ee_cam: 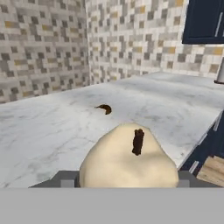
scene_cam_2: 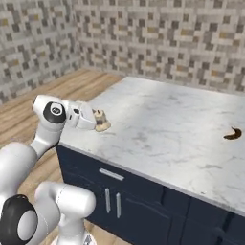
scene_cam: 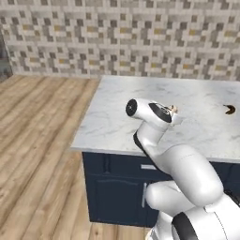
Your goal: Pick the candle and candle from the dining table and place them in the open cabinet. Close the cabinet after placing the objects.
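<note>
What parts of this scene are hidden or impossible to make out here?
- End effector fingertips: hand view, hidden by the cream candle.
- Cabinet: hand view, cut off by the top and right edges.
- Pastry: right base view, too small for detail.
- Table front: left base view, hidden by the arm.

A short, lumpy cream candle [ee_cam: 129, 159] with a dark wick sits upright above the white marble dining table [ee_cam: 52, 131].

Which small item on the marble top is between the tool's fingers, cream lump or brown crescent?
The cream candle: it sits between the tool fingers at the table edge. The brown pastry lies far across the marble, untouched.
</note>
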